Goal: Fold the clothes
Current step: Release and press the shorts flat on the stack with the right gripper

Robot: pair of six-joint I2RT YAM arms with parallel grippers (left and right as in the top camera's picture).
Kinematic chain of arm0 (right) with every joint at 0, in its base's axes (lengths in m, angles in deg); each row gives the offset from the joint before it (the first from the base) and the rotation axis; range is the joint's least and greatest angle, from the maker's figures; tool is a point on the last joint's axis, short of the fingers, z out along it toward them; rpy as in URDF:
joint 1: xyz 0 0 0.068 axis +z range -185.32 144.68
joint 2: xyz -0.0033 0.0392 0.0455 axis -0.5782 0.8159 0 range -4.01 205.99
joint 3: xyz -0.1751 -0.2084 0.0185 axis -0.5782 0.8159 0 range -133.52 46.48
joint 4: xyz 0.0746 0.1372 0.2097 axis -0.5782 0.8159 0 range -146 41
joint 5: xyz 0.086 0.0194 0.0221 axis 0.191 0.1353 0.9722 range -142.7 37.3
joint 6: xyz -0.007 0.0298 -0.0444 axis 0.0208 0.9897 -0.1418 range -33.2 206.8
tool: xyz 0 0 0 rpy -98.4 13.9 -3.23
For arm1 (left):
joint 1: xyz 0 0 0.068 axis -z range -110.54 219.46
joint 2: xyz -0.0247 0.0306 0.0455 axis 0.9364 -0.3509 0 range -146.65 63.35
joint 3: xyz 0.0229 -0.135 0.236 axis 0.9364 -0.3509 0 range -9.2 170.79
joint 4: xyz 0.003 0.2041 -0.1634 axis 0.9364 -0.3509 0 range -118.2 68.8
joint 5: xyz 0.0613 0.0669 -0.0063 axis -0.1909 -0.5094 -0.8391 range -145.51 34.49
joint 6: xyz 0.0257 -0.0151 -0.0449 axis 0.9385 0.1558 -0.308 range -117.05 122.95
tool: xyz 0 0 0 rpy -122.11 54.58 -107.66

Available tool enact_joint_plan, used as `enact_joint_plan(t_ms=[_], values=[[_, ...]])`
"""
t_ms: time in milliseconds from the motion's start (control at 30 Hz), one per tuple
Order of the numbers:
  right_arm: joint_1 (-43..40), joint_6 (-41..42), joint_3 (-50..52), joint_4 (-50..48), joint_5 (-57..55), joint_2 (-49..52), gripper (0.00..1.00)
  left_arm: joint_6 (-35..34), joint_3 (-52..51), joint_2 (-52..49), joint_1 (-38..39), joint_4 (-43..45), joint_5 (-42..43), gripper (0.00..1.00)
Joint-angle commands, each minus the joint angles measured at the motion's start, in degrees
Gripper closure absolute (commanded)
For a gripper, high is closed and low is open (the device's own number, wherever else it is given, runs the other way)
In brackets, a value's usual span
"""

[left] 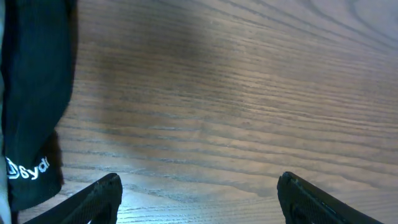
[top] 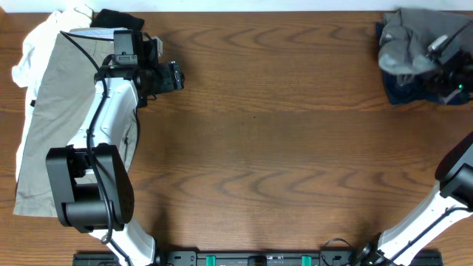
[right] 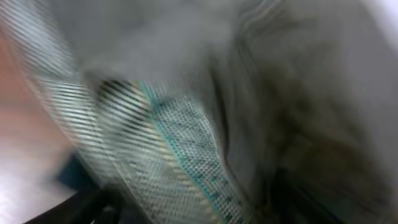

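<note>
The mid-grey shorts (top: pixel 409 43) lie bunched at the far right on a navy piece (top: pixel 403 92). My right gripper (top: pixel 442 53) is pushed into this heap. In the right wrist view, blurred grey cloth (right: pixel 298 74) and its mesh lining (right: pixel 180 155) fill the space between the jaws, which look spread apart. Khaki-beige shorts (top: pixel 52 118) lie flat at the far left over a white piece (top: pixel 33 44). A black piece (top: pixel 118 18) lies behind them and shows in the left wrist view (left: pixel 34 93). My left gripper (top: pixel 176 76) (left: pixel 199 186) is open and empty over bare wood.
The wooden table (top: pixel 281 162) spreads between the two heaps. The left arm (top: pixel 111 125) lies over the right side of the khaki shorts. The black piece carries white lettering (left: pixel 28 169), just left of my left finger.
</note>
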Motion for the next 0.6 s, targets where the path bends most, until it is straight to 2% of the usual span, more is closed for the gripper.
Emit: enact_joint_plan(t_ms=[0, 67, 233, 367, 433, 500, 567], values=[[0.02, 0.02, -0.48, 6.95, 5.09, -5.31, 0.23, -0.33, 1.05, 1.27, -0.13, -0.09, -0.48, 0.19], [0.2, 0.02, -0.48, 11.32, 6.88, -6.49, 0.23, -0.33, 1.05, 1.27, -0.13, -0.09, -0.48, 0.19], [0.55, 1.53, -0.48, 18.47, 17.73, -9.97, 0.32, -0.33, 1.05, 1.27, -0.13, -0.11, -0.46, 0.19], [0.85, 3.89, -0.48, 17.35, 24.37, -10.78, 0.49, -0.33, 1.05, 1.27, -0.13, -0.11, -0.48, 0.19], [1.7, 8.2, -0.46, 13.92, 22.93, -10.73, 0.51, -0.31, 1.05, 1.27, -0.13, -0.09, -0.48, 0.18], [3.17, 16.5, -0.46, 7.98, 17.77, -10.67, 0.33, -0.31, 1.05, 1.27, -0.13, -0.09, -0.48, 0.19], [5.22, 26.36, -0.46, 0.61, 9.31, -10.64, 0.22, -0.28, 1.05, 1.27, -0.13, -0.09, -0.48, 0.19]])
